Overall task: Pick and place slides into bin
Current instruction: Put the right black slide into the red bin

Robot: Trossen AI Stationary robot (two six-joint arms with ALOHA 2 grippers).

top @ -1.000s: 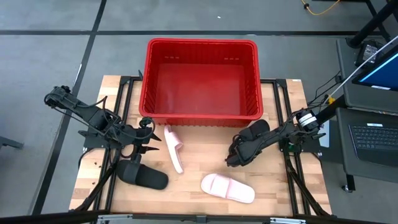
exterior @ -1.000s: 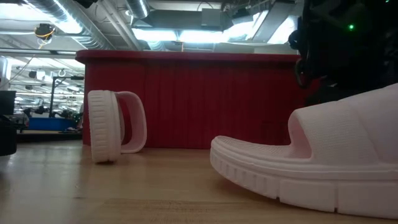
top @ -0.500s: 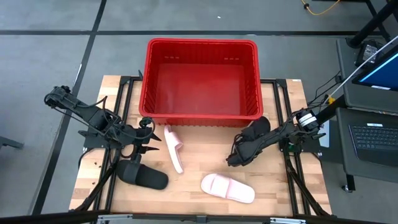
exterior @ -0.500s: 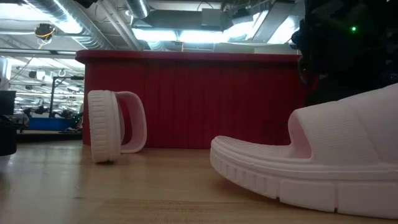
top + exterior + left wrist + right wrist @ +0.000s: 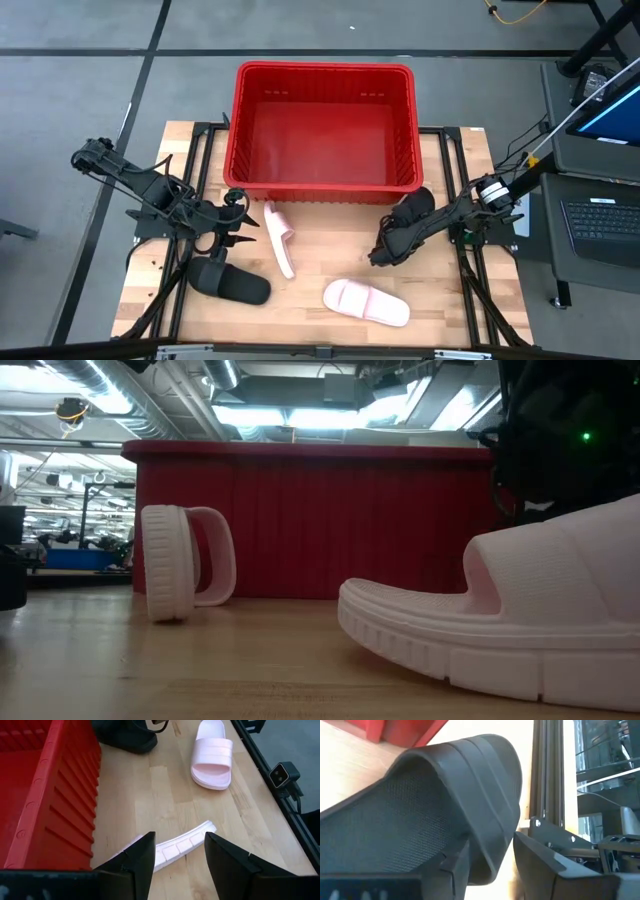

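Observation:
The red bin stands at the table's far middle. My right gripper is part open at a black slide just off the bin's near right corner. A second black slide lies flat at the near left. One pink slide stands on its long side edge. The other pink slide lies sole down near the front. My left gripper hangs open above the edge-standing pink slide, touching nothing. My right gripper is open around the black slide's strap at its edge. One finger is by the meshed inner side and the other finger is by the ribbed outer side. The fingers slant down from the table's right. The pink slide in front hides whether it touches the table.
Black frame rails run along the table's left and right sides. A desk with a laptop stands beyond the right edge. Bare wood lies between the two pink slides and in front of the bin.
My right gripper has drawn a little toward the table's right edge at the black slide and has rolled slightly. The other slides and the bin have kept their places.

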